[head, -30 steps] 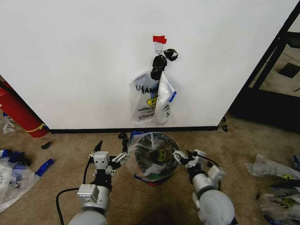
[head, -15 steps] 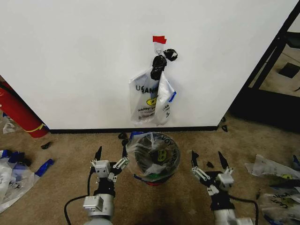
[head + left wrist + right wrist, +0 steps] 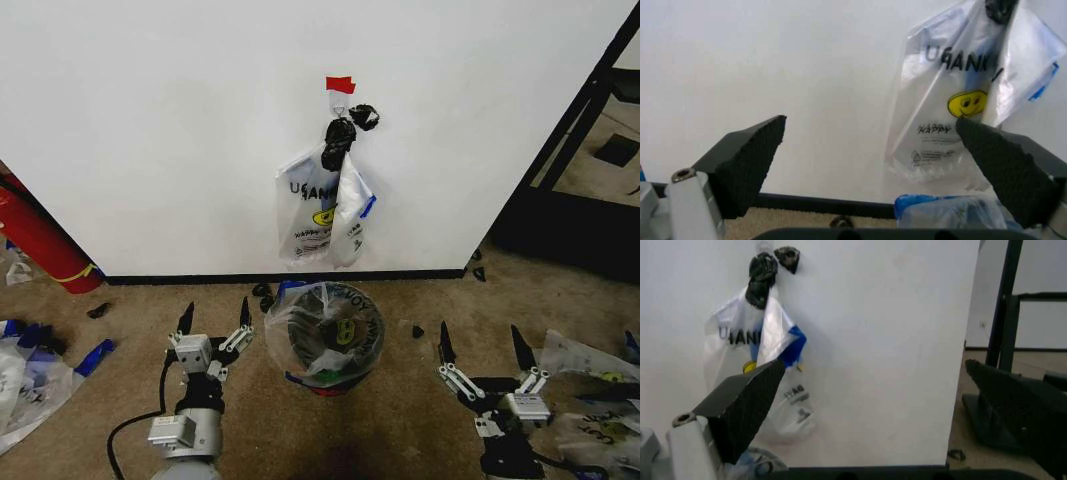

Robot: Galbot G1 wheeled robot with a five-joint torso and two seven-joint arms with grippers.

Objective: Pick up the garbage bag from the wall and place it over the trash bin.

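Head view: trash bin (image 3: 325, 372) on carpet near wall (image 3: 150, 130), crinkly plastic bag draped over rim, smiley print inside. Garbage bag (image 3: 322, 212) hanging on wall from hook under red tape (image 3: 340, 84), black knotted clump (image 3: 340, 140) at top; "HAPPY" readable in left wrist view. Left gripper (image 3: 213, 322) just beside bin, fingers spread. Right gripper (image 3: 479, 350) well apart from bin, fingers spread. Bare carpet between.

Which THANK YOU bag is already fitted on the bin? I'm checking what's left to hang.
The garbage bag spread over the trash bin on the carpet between both open grippers; the other one hangs from the wall hook.
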